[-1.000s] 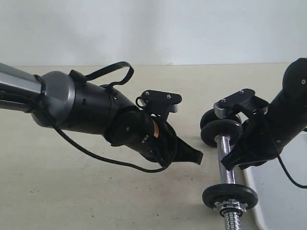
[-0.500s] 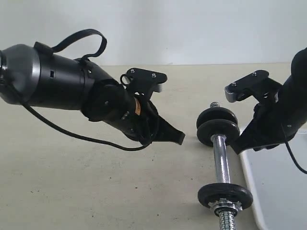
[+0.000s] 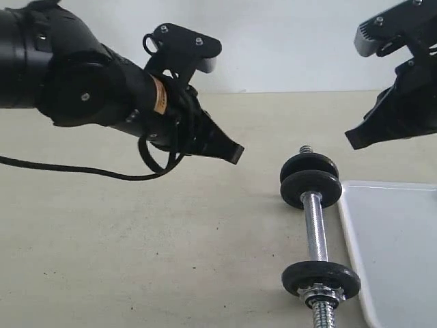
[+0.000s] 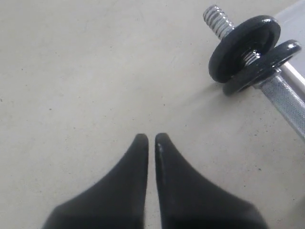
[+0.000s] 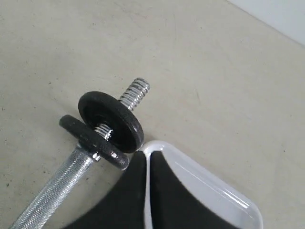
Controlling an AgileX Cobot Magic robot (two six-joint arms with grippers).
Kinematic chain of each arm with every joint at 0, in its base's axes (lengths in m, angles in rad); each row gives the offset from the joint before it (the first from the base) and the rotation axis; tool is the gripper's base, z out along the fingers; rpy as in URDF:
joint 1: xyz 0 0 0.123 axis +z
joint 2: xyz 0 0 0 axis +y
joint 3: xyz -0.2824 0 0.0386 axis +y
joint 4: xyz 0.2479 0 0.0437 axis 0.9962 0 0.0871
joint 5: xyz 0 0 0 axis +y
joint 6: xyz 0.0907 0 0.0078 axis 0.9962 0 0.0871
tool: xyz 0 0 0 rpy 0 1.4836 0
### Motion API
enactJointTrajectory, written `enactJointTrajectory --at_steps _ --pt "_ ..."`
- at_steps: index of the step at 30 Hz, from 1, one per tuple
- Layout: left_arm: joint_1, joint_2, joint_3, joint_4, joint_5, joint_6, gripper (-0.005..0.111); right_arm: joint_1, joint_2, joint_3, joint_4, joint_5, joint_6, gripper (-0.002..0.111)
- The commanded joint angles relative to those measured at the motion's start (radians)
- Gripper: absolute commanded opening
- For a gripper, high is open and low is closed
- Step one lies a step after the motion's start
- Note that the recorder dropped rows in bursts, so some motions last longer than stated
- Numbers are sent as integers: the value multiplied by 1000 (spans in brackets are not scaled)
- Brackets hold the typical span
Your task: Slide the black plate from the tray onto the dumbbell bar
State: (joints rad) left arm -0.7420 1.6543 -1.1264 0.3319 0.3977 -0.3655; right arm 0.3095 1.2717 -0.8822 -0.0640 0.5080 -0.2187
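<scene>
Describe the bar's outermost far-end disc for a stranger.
Find the white tray; the chrome bar lies beside it. At the bar's far end sit two black discs. Yours is the outer disc, nearest the bare threaded tip, not the inner disc.

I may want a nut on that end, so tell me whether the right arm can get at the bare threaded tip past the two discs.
Probably yes. The right claw hangs shut and empty near the threaded tip, with nothing between; the tip sticks out free beyond the discs.
</scene>
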Motion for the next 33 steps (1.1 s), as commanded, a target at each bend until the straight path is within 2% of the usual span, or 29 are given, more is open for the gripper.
enactJointTrajectory --at_steps 1,9,15,18,33 --pt "2 -82 59 54 -17 -11 4 0 -46 -2 83 -7 -99 0" --pt "2 -335 273 89 -174 -11 4 0 -132 -2 428 11 -438 0" --pt "2 -472 396 106 -217 -38 4 0 -132 -2 449 39 -440 0" --pt "2 -501 455 102 -295 -84 4 0 -132 -2 470 49 -449 0" --pt "2 -582 488 104 -320 -90 4 0 -132 -2 514 166 -445 0"
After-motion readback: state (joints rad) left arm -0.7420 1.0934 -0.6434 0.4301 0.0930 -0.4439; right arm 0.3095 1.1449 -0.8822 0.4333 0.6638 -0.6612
